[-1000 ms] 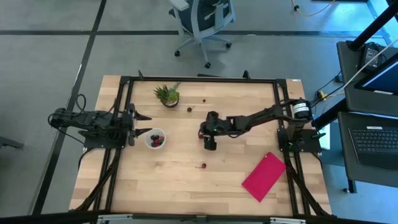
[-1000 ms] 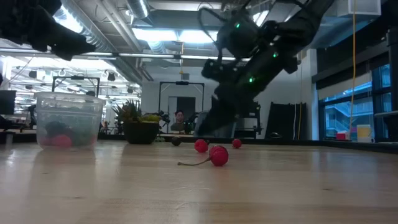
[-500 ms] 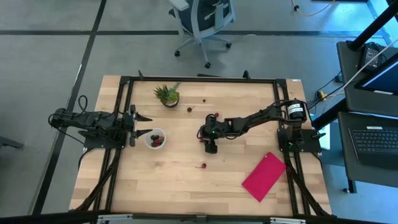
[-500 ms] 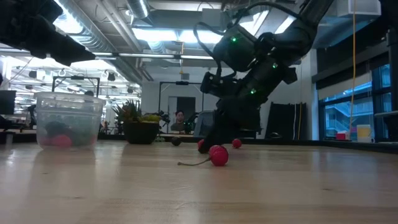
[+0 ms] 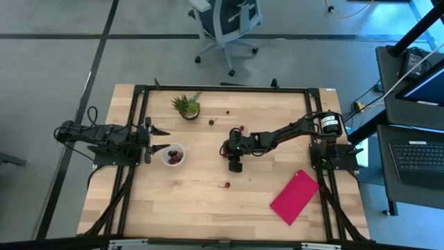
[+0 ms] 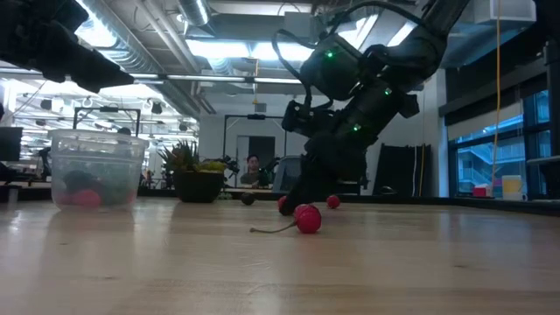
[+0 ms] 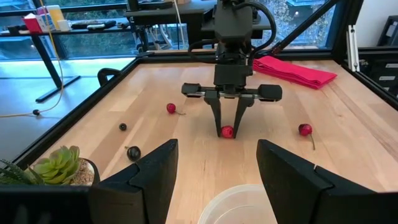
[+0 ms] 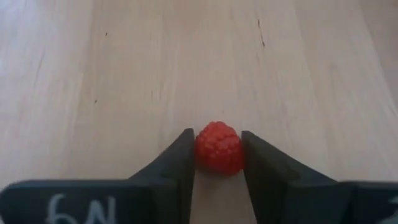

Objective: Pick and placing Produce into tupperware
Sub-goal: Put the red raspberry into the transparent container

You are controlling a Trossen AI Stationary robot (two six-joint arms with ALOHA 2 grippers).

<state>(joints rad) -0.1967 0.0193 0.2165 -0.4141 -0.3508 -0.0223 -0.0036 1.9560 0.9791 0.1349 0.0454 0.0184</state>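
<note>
A red raspberry (image 8: 218, 148) lies at the table's middle between the fingers of my right gripper (image 7: 227, 129), which is shut on it. The tupperware (image 5: 173, 155), a small round translucent cup with a few red and dark pieces inside, stands at the left. My left gripper (image 5: 161, 139) hovers open beside it, holding nothing. Loose produce rests on the wood: a red cherry with a stem (image 5: 227, 185), a red berry (image 5: 241, 128) and two dark berries (image 5: 211, 121) (image 5: 228, 111). My right gripper pinches the raspberry by its two opposite sides (image 8: 200, 149) between the free ends of its two fingers. The fingers slant down at it from the table's right side. The raspberry sits on the tabletop (image 8: 186, 74).
A green spiky potted plant (image 5: 186, 106) stands at the far left, behind the tupperware. A flat pink-red rectangular piece (image 5: 295, 196) lies near the right front corner. A dark frame runs around the table's edges (image 5: 222, 89). Bare wood stretches between the raspberry and the tupperware.
My right gripper has come down and tipped forward at the table's middle, so its fingertips now stand at the tabletop around the raspberry. The raspberry and the other pieces lie where they were.
</note>
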